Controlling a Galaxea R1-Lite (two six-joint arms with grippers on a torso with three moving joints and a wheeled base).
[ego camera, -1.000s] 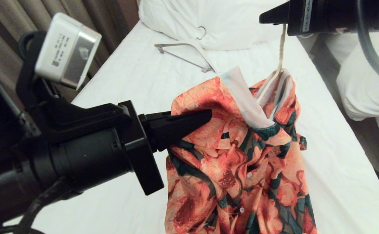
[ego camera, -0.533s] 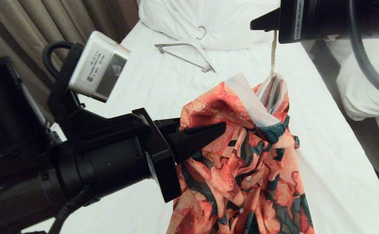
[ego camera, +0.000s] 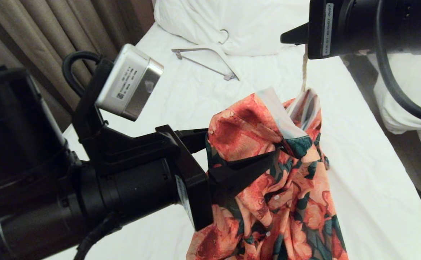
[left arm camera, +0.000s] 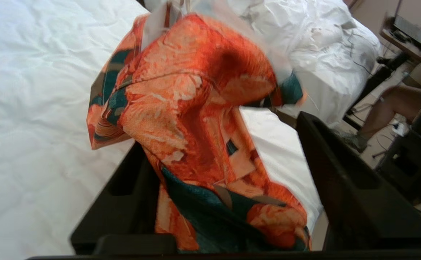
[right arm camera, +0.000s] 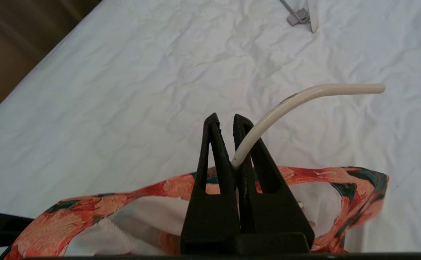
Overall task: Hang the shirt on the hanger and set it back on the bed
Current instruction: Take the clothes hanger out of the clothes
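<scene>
The flowered shirt [ego camera: 268,187] hangs above the bed [ego camera: 160,97] from the thin cream hanger [ego camera: 304,68], whose lower part is hidden inside the collar. My right gripper [ego camera: 286,36] at the top right is shut on the hanger's hook [right arm camera: 290,103], pinched between its fingers [right arm camera: 226,117]. My left gripper [ego camera: 241,144] reaches in from the left with its jaws wide open. One finger is on each side of the shirt's shoulder fabric [left arm camera: 196,108], which drapes loosely between them [left arm camera: 219,133]. The pale inside of the shirt [right arm camera: 98,213] shows below the right gripper.
A thicker white hanger with a grey bar [ego camera: 205,59] lies on the sheet near the duvet heap [ego camera: 239,21]. Curtains [ego camera: 44,32] stand along the left. A neighbouring bed [ego camera: 409,101] is on the right, and a person's leg [left arm camera: 387,108] shows beyond it.
My left gripper has opened and let go of the shirt's shoulder, and it has pushed further right along the fabric. The right gripper keeps hold of the hanger hook.
</scene>
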